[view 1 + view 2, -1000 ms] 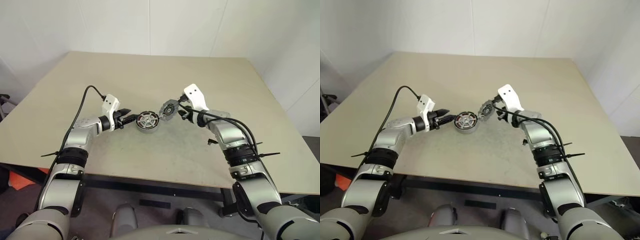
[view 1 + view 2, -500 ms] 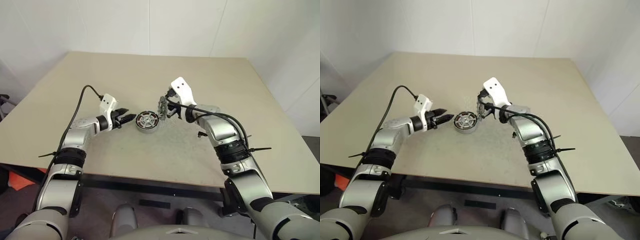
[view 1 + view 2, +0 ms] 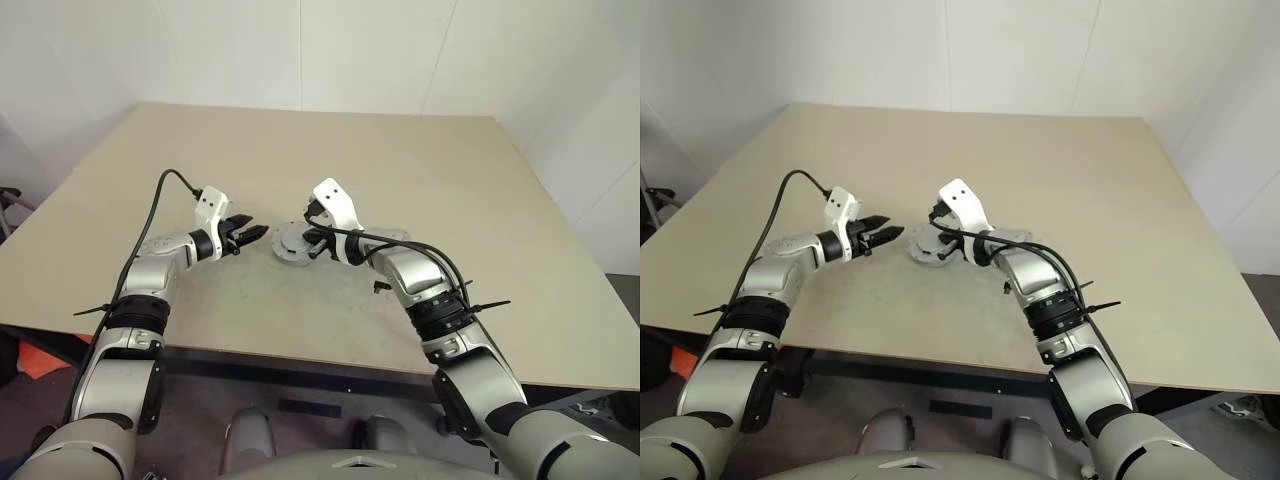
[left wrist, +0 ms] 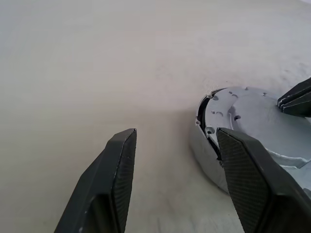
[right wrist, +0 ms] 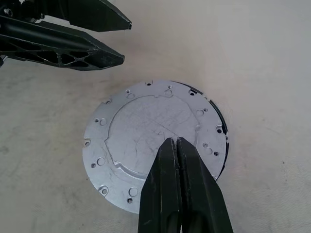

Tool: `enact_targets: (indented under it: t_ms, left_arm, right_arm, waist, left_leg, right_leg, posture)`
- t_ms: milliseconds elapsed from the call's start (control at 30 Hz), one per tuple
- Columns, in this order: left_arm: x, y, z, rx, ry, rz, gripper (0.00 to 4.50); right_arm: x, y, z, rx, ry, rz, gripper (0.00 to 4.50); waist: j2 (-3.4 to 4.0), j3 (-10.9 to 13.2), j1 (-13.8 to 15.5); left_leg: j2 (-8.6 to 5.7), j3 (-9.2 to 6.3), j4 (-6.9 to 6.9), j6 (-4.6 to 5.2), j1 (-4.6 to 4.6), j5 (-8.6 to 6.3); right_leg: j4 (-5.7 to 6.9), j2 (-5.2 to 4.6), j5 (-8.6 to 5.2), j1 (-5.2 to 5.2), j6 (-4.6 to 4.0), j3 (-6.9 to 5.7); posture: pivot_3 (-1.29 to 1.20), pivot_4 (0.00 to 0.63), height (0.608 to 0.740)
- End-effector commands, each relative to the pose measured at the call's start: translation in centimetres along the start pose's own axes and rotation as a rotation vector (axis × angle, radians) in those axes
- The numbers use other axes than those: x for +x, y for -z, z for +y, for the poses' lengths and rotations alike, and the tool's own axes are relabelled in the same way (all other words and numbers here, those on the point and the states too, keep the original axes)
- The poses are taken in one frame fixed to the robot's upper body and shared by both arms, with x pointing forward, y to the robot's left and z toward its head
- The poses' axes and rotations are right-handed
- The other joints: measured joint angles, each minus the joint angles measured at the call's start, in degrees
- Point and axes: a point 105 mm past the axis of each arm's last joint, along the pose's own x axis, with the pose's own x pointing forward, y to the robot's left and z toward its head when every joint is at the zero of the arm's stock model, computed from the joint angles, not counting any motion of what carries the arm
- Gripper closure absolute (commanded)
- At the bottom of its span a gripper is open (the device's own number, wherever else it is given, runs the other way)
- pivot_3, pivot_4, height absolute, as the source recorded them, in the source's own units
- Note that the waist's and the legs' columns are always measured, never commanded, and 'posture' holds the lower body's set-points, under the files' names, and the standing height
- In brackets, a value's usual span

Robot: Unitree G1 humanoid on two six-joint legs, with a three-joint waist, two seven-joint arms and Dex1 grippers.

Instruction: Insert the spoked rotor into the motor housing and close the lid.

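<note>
The right gripper (image 5: 176, 141) has its two black fingers pressed together with nothing between them, and their tips rest over the flat silver back of the lid (image 5: 141, 141). The lid lies on top of the motor housing (image 5: 219, 121), slightly off-centre, so a thin black crescent of the housing's rim shows along one edge. This stack sits on the table (image 3: 420, 170), near its front-middle, between the two grippers. Just beside it on the robot's left, the left gripper (image 3: 248, 234) hovers with its fingers parted about halfway and holds nothing; in the left wrist view one fingertip (image 4: 243, 160) stands close against the lid's edge while the other is over bare table. The rest of the tabletop stretches beyond, up to the white wall (image 3: 300, 50).
</note>
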Motion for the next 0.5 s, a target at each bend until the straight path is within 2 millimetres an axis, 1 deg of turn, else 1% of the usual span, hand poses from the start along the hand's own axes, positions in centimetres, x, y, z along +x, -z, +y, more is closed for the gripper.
enact_targets:
  t_ms: [33, 100, 133, 267, 333, 367, 433, 500]
  left_arm:
    - [-0.4, -1.9, 0.5, 0.039, -0.016, -0.049, 1.73]
    - [-0.4, -1.9, 0.4, 0.038, -0.016, -0.049, 1.73]
    - [-0.4, -1.9, 0.4, 0.038, -0.015, -0.05, 1.73]
    - [-0.2, -1.9, 0.2, 0.037, -0.008, -0.05, 1.73]
    - [-0.2, -1.9, 0.2, 0.036, -0.005, -0.05, 1.73]
    - [-0.1, -1.9, 0.1, 0.036, -0.004, -0.05, 1.73]
    - [0.0, -1.9, 0.1, 0.036, 0.002, -0.05, 1.73]
    - [0.2, -1.8, -0.2, 0.036, 0.013, -0.046, 1.73]
  right_arm:
    - [0.3, 2.3, -0.1, 0.027, 0.001, 0.051, 4.48]
    - [0.3, 2.6, -0.1, 0.026, 0.002, 0.045, 4.48]
    - [0.2, 2.4, -0.1, 0.026, 0.001, 0.028, 4.48]
    - [-0.5, -0.1, -0.9, -0.01, 0.033, -0.131, 4.48]
    - [-0.8, -0.8, -1.3, -0.012, 0.042, -0.169, 4.48]
    - [-1.2, -1.5, -1.3, 0.021, 0.016, -0.196, 4.48]
    - [-1.8, -2.8, -1.3, 0.032, -0.004, -0.252, 4.48]
    - [-2.2, -3.1, -1.0, 0.01, -0.029, -0.274, 4.48]
  waist:
    - [0.0, 0.0, -0.01]
    - [-0.01, 0.0, 0.0]
    - [-0.01, -0.01, 0.0]
    - [-0.01, 0.0, 0.02]
    - [-0.01, 0.0, 0.0]
    - [-0.01, 0.0, -0.02]
    - [-0.01, 0.0, -0.02]
    - [-0.01, 0.0, -0.02]
  left_leg:
    - [0.0, 0.0, 0.0, 0.0, 0.04, 0.0]
    - [0.0, 0.0, 0.0, -0.01, 0.15, 0.01]
    - [0.0, 0.0, 0.0, -0.01, 0.19, 0.0]
    - [-0.01, 0.0, 0.0, 0.0, 0.26, 0.0]
    - [-0.01, 0.0, 0.0, 0.0, 0.23, 0.0]
    - [0.0, 0.0, 0.0, 0.0, 0.19, 0.0]
    - [0.0, 0.0, -0.01, -0.01, 0.09, 0.0]
    - [0.01, 0.0, -0.02, 0.0, 0.01, 0.0]
  right_leg:
    - [0.01, 0.0, 0.0, 0.02, 0.0, 0.0]
    - [0.02, 0.0, 0.0, 0.1, 0.0, 0.01]
    - [0.03, 0.0, 0.0, 0.14, 0.01, 0.01]
    - [0.02, -0.01, -0.01, 0.22, 0.01, 0.02]
    - [0.02, -0.01, -0.01, 0.2, 0.01, 0.02]
    - [0.02, -0.01, 0.0, 0.16, 0.01, 0.02]
    - [0.02, 0.0, 0.0, 0.06, 0.0, 0.01]
    - [-0.01, 0.01, 0.0, 0.01, 0.0, 0.0]
  posture:
    - [0.0, 0.0, 0.74]
    - [0.0, 0.0, 0.74]
    - [0.0, 0.0, 0.74]
    - [0.0, 0.0, 0.74]
    - [0.0, 0.0, 0.74]
    - [0.0, 0.0, 0.74]
    - [0.0, 0.0, 0.74]
    - [0.0, 0.0, 0.74]
